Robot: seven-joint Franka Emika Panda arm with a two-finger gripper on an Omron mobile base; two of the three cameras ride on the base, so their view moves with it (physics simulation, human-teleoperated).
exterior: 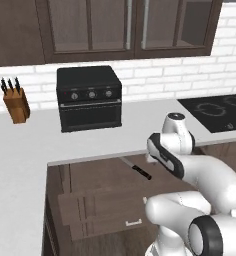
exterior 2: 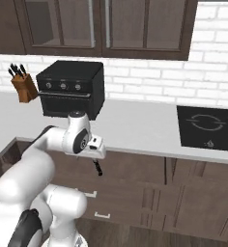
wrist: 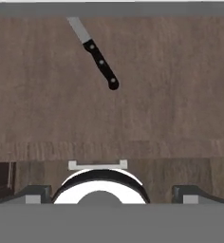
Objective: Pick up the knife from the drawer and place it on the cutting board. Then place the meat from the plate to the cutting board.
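Lying flat in the open dark-brown wooden drawer (exterior: 105, 182) just under the surface edge: the long slim knife (wrist: 95, 52) with silver-grey blade and black riveted handle, free and reachable from above. Hovering over it, well apart: the end effector (wrist: 111, 192), spread wide and empty. Behind, on the pale grey surface (exterior: 35, 145): a black boxy toaster oven (exterior: 89, 97), a tan wooden knife block (exterior: 16, 102) far left, a black cooktop (exterior: 220, 112) right, white brick wall.

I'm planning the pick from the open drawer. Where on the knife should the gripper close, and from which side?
Grip the knife by its black handle, coming straight down from above. It lies flat on the drawer floor, so only a top approach fits, fingers across the handle's narrow width. The blade's far end is cut off in the hand view.
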